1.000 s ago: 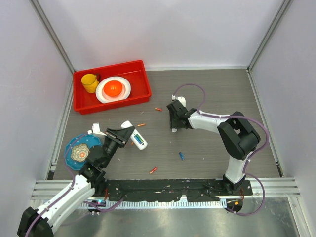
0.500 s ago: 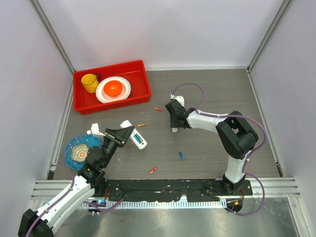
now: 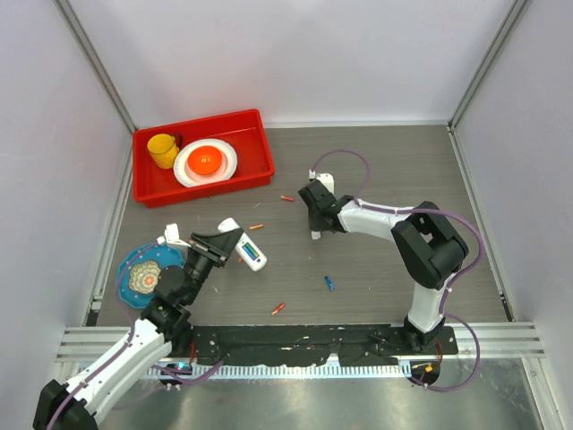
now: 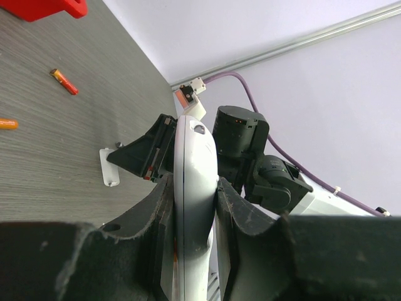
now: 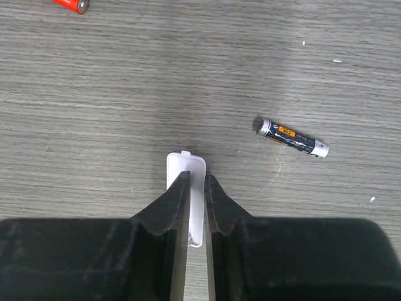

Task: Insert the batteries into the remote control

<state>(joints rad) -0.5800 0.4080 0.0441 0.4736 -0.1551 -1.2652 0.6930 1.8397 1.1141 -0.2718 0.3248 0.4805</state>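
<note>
Worktop (image 3: 385, 170): grey wood-grain. The red tray (image 3: 267, 148) at the far left plays no part in this step.

Left tool (image 4: 194, 183): clamped hard on the remote (image 3: 252, 254), which is held clear of the worktop. In the top view its long axis slants toward the near right.

Right tool (image 5: 197, 188): jaws down to a narrow slit, tips over the white cover (image 5: 185, 164), which lies flat on the worktop. Pinching it or only resting on it: cannot tell, since the tips hide the contact.

Batteries:
- 1 dark battery (image 5: 290, 137) lies near the right tool, off to the right in its wrist view. Its long axis runs nearly crosswise, along the line the jaws close on.
- The top view shows 5 more loose: an orange battery (image 3: 286, 198), a second orange battery (image 3: 256, 227) near the remote, a blue battery (image 3: 329, 283) and two red batteries (image 3: 278, 309).

Judgement: the right arm is nearer. Picking up the dark battery would need a sideways shift and roughly a quarter turn of the wrist.

Views:
- Only the right wrist view shows the dark battery.
- Only the left wrist view shows the remote edge-on in the grip.
</note>
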